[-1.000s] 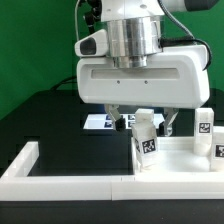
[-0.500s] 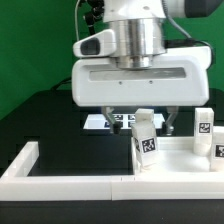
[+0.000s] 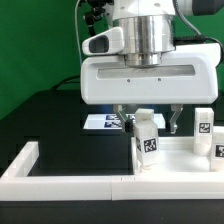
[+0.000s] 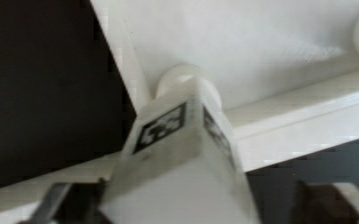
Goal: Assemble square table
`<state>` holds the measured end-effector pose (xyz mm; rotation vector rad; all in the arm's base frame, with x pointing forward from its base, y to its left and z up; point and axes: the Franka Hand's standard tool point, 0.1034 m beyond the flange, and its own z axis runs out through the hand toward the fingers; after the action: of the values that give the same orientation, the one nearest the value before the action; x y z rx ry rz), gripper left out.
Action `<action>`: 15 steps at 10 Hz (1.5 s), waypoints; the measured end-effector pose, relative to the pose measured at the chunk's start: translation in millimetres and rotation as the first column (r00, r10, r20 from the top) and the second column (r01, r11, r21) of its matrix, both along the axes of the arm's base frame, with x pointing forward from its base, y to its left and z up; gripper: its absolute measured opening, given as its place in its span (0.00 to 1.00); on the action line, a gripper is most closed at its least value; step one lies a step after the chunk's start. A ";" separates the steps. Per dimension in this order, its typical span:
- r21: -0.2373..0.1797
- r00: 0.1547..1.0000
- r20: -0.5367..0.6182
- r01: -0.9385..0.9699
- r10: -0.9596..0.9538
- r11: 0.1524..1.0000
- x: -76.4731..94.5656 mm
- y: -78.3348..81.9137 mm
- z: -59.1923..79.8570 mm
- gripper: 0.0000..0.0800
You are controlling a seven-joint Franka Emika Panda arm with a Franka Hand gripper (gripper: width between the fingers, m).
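Leg (image 3: 146,137) stands (upright) between open claw (image 3: 147,124) fingers.

White square panel (image 3: 185,150) with raised rim, flat on black counter (image 3: 50,115), at exterior view's right. One leg (image 3: 146,139) upright at panel's near corner, tag facing camera. Second leg (image 3: 203,131) upright, further toward exterior view's right, also tagged. Wrist view: tagged leg (image 4: 176,140) seen close, over panel (image 4: 247,50).
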<state>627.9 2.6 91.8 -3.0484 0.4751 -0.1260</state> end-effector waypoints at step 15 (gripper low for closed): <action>0.122 0.446 -0.137 0.894 -0.885 0.431 -8.8 3.2 -5.2 0.63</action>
<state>619.1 5.8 86.6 -2.2444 1.9490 -0.0284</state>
